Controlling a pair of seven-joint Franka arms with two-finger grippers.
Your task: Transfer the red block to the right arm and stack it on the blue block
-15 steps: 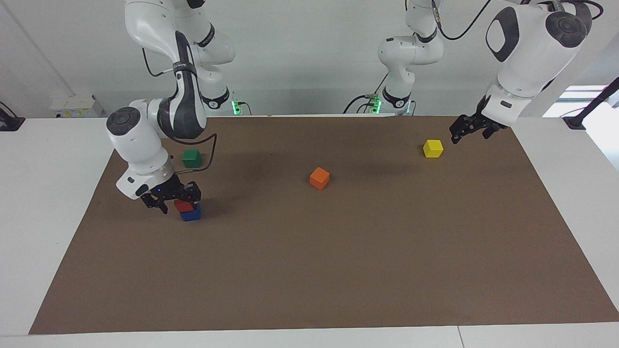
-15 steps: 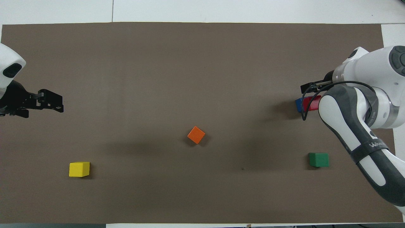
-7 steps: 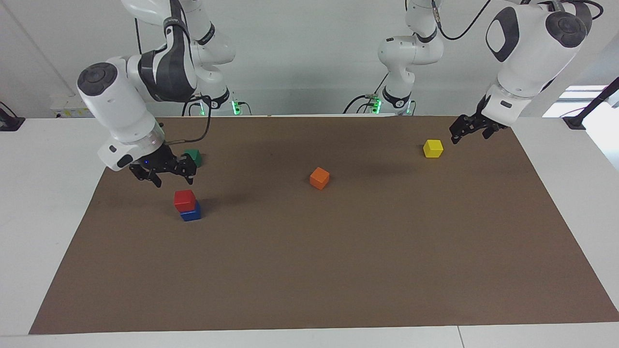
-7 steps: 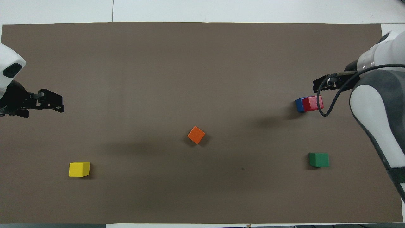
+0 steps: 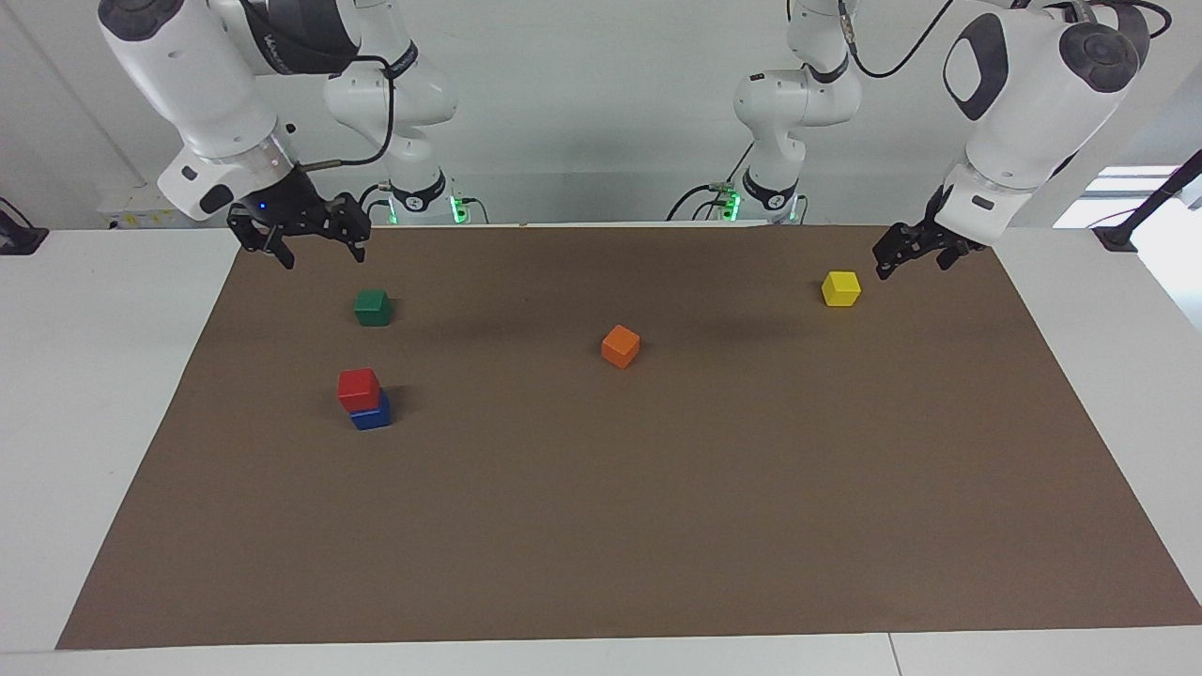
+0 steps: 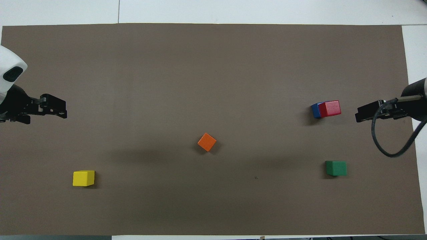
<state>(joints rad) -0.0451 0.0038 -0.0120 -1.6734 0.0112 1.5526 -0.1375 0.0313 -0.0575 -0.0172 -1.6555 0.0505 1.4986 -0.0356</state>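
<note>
Red block (image 5: 359, 388) sits on blue block (image 5: 373, 414), slightly offset, toward the right arm's end of the desk (image 5: 601, 526), farther from the robots than the green block (image 5: 372, 307). Right pincer (image 5: 300, 246) is raised over the mat edge near the green block, fingers spread and empty. Left pincer (image 5: 906, 255) hangs beside the yellow block (image 5: 840, 287), waiting; looks empty, opening hard to read.

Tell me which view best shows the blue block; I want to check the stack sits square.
The facing view: the blue block shows its side under the red block. In the overhead view, only a sliver shows.
</note>
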